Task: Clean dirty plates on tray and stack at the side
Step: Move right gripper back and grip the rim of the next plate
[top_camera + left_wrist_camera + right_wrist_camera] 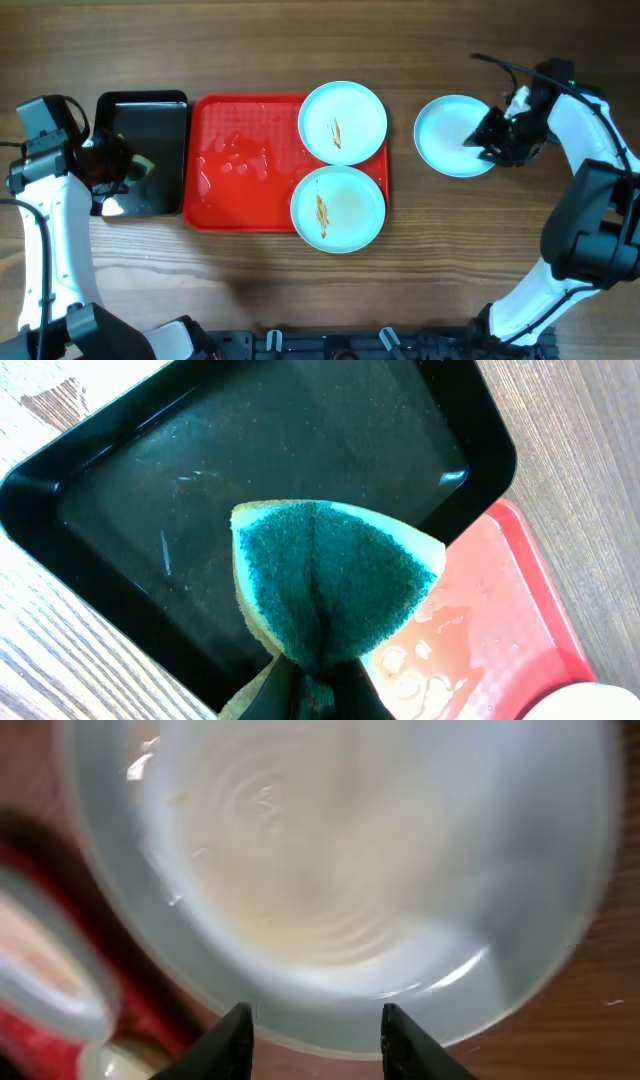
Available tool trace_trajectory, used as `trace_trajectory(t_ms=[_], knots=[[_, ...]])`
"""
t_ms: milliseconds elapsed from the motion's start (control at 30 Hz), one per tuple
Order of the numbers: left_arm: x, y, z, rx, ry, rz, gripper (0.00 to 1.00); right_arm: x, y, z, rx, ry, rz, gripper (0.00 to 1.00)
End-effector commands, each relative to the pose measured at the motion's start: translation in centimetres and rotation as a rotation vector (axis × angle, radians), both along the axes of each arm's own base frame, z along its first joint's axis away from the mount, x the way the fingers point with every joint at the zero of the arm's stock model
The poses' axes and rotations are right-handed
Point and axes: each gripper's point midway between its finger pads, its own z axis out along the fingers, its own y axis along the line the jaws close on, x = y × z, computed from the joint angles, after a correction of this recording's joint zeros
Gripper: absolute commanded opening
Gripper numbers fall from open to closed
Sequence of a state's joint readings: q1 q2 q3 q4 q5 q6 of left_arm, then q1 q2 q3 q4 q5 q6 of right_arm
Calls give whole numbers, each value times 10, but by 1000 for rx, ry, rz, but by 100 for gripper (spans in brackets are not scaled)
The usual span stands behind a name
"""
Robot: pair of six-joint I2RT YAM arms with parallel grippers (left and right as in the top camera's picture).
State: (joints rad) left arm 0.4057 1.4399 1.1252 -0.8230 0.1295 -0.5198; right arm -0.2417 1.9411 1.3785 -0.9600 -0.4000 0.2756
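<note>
Right of the tray (240,150), on the bench (450,250) | my right gripper (315,1035) is moving quickly, released, at the rim of the clean plate (450,135) | my left gripper (320,690) is clenching the sponge (330,580) over the black tray (150,105) | I am judging a straight lift-away best, leaving this stack base unnudged.

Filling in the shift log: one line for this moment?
left gripper: shut on sponge, over black tray | right gripper: open at side plate | red tray: upper plate, lower plate smeared
</note>
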Motion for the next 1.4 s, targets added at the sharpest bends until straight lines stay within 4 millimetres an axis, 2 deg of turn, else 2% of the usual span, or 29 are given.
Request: trace_trajectory(t_ms=[0,67,100,267,400,533,600,700,833,900,1000,1133,1267,1367], knots=[[3,-4,0,-2,-6,-28,4,2,44,57,84,-166,146,42],[4,-7,0,-1,-8,-38,4,-2,63,72,46,-202,208,41],[6,-10,0,0,-8,-51,4,-7,78,73,0,-193,255,42],[15,-36,0,28,-10,-179,4,-41,133,47,-70,-82,418,42],[20,-50,0,30,-17,-220,4,-64,156,32,-93,-24,465,41],[21,-50,-1,29,-17,-221,4,-88,171,13,-92,35,483,36],[21,-50,-1,30,-17,-220,4,-99,178,6,-98,56,501,37],[21,-50,-1,29,-17,-220,4,-114,172,-8,-186,113,470,37],[21,-50,-1,30,-17,-221,4,-119,166,-19,-225,123,454,33],[21,-50,-1,30,-18,-221,4,-115,167,-23,-222,100,450,26],[21,-50,-1,30,-17,-221,4,-120,171,-30,-192,113,461,25],[21,-50,-1,30,-19,-221,4,-122,184,-30,-145,101,501,25],[22,-50,-1,31,-20,-221,4,-136,202,-31,-113,133,524,4],[22,-50,-1,31,-20,-221,4,-129,228,-13,-90,95,531,4]])
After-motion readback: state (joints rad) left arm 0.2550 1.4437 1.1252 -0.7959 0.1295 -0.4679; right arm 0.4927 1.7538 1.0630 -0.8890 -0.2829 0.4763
